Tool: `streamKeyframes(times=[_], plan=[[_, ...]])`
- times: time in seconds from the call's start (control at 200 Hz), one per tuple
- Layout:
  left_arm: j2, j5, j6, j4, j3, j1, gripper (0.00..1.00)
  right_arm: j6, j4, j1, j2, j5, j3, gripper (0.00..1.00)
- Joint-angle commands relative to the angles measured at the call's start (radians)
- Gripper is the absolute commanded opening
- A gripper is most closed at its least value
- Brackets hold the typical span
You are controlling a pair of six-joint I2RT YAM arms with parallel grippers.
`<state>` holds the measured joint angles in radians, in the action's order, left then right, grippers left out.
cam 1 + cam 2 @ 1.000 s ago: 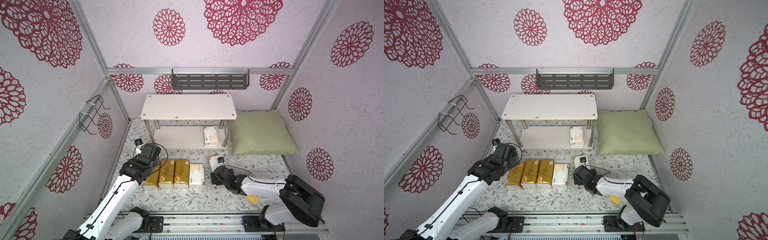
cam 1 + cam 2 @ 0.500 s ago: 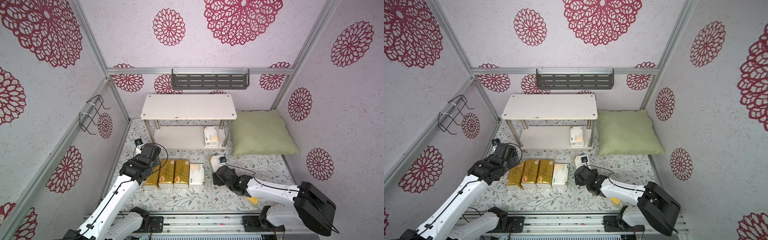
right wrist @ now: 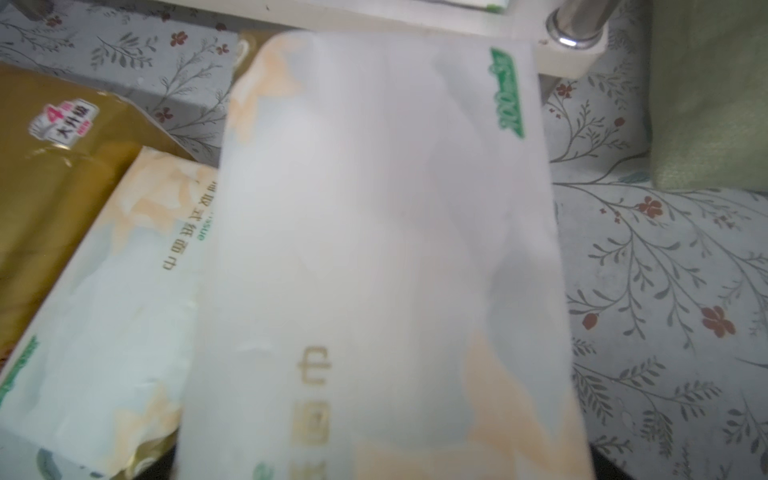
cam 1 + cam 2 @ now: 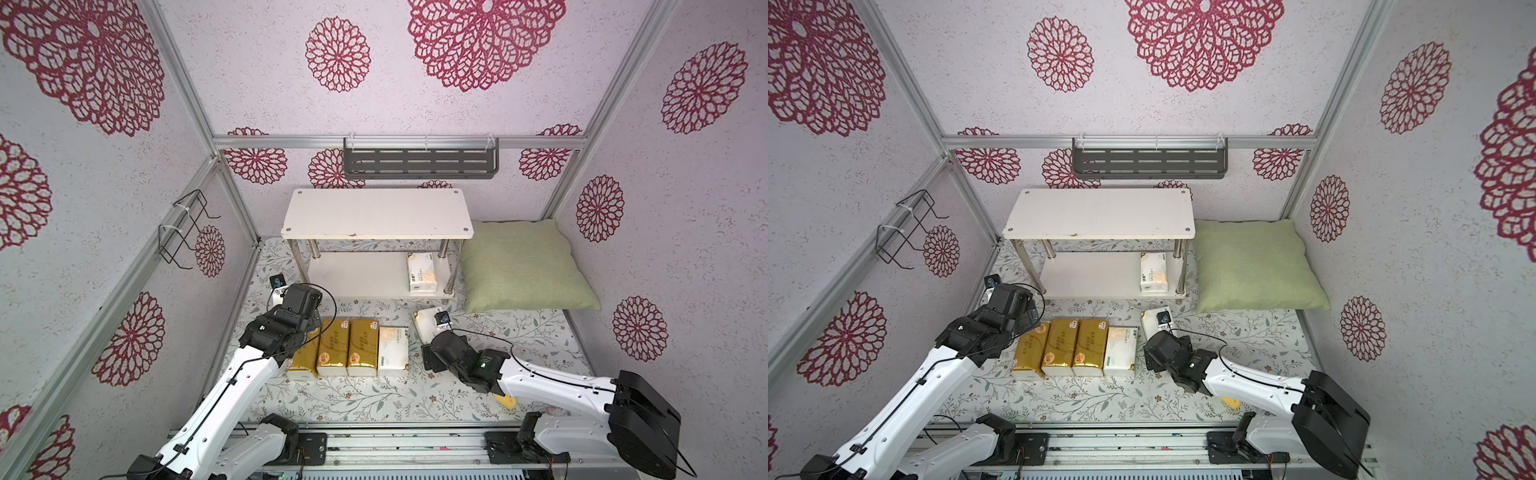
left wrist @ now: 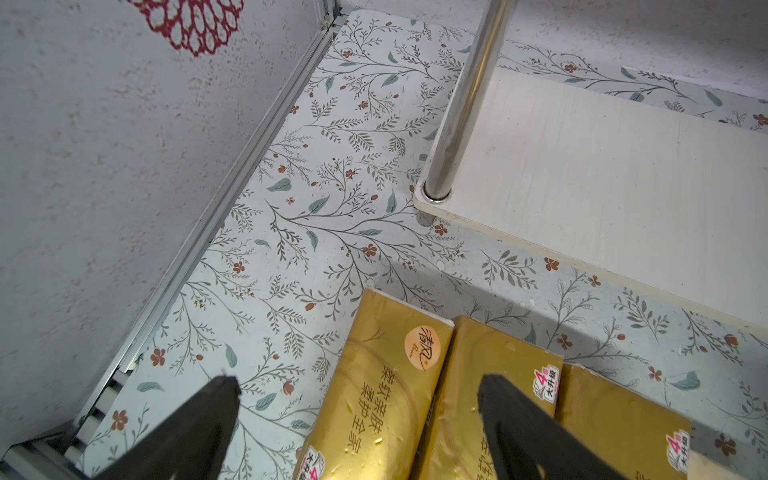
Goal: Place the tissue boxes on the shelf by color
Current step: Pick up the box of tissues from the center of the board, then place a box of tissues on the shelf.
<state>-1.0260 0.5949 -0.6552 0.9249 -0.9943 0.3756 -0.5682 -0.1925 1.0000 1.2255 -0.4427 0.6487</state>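
The white two-tier shelf (image 4: 376,214) stands at the back, with one white tissue box (image 4: 421,272) at the right end of its lower board. On the floor in front lie three gold tissue boxes (image 4: 333,347) side by side, then a white one (image 4: 392,349). My left gripper (image 5: 357,390) hangs open over the leftmost gold box (image 5: 386,395), one finger beyond its outer side and one above the second box. Right of the row, my right gripper (image 4: 430,338) is shut on another white tissue box (image 3: 382,249), which is tilted and overlaps the floor's white one (image 3: 116,311). Its fingers are hidden.
A green pillow (image 4: 519,266) lies right of the shelf, close to the held box. A dark grey slotted rack (image 4: 419,162) hangs on the back wall and a black wire rack (image 4: 183,232) on the left wall. A small yellow thing (image 4: 507,401) lies under the right arm.
The right arm has lifted a little while its jaws narrowed on the white box, which stays near the same spot. The left arm has not moved.
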Motion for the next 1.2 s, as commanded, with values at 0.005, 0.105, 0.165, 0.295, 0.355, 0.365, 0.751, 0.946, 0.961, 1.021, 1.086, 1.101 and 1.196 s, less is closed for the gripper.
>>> streamKeyframes(times=[0.005, 0.105, 0.165, 0.295, 0.355, 0.365, 0.751, 0.946, 0.961, 1.021, 1.086, 1.101, 1.196], plan=[[0.000, 0.021, 0.004, -0.002, -0.018, 0.009, 0.97, -0.006, -0.034, 0.017, -0.045, -0.035, 0.050, 0.87], [-0.002, 0.024, 0.003, 0.001, -0.017, 0.009, 0.97, -0.004, -0.048, 0.030, -0.055, -0.037, 0.073, 0.86], [-0.002, 0.026, 0.002, 0.003, -0.014, 0.009, 0.97, -0.002, -0.051, 0.036, -0.056, -0.037, 0.087, 0.86], [0.004, 0.026, -0.001, 0.004, -0.009, 0.008, 0.97, 0.000, -0.057, 0.059, -0.047, -0.043, 0.119, 0.86], [0.005, 0.027, -0.001, 0.007, -0.009, 0.008, 0.97, -0.001, -0.061, 0.072, -0.040, -0.051, 0.135, 0.86], [0.006, 0.028, -0.001, 0.008, -0.009, 0.008, 0.97, 0.000, -0.061, 0.073, -0.039, -0.053, 0.139, 0.86], [0.035, 0.033, -0.024, 0.035, 0.010, 0.009, 0.97, 0.047, -0.006, 0.108, 0.060, -0.053, 0.264, 0.85], [0.034, 0.032, -0.026, 0.038, 0.009, 0.008, 0.98, 0.089, 0.049, 0.109, 0.139, -0.055, 0.344, 0.85], [0.034, 0.031, -0.026, 0.037, 0.008, 0.008, 0.97, 0.093, 0.054, 0.108, 0.147, -0.057, 0.351, 0.85], [0.032, 0.030, -0.028, 0.037, 0.007, 0.009, 0.97, 0.110, 0.067, 0.107, 0.180, -0.063, 0.384, 0.85], [0.029, 0.028, -0.029, 0.035, 0.006, 0.009, 0.97, 0.124, 0.083, 0.101, 0.218, -0.073, 0.418, 0.84], [0.029, 0.028, -0.029, 0.036, 0.006, 0.008, 0.97, 0.125, 0.087, 0.099, 0.225, -0.072, 0.424, 0.84], [0.027, 0.028, -0.029, 0.034, 0.006, 0.007, 0.97, 0.125, 0.120, 0.073, 0.279, -0.051, 0.467, 0.84]])
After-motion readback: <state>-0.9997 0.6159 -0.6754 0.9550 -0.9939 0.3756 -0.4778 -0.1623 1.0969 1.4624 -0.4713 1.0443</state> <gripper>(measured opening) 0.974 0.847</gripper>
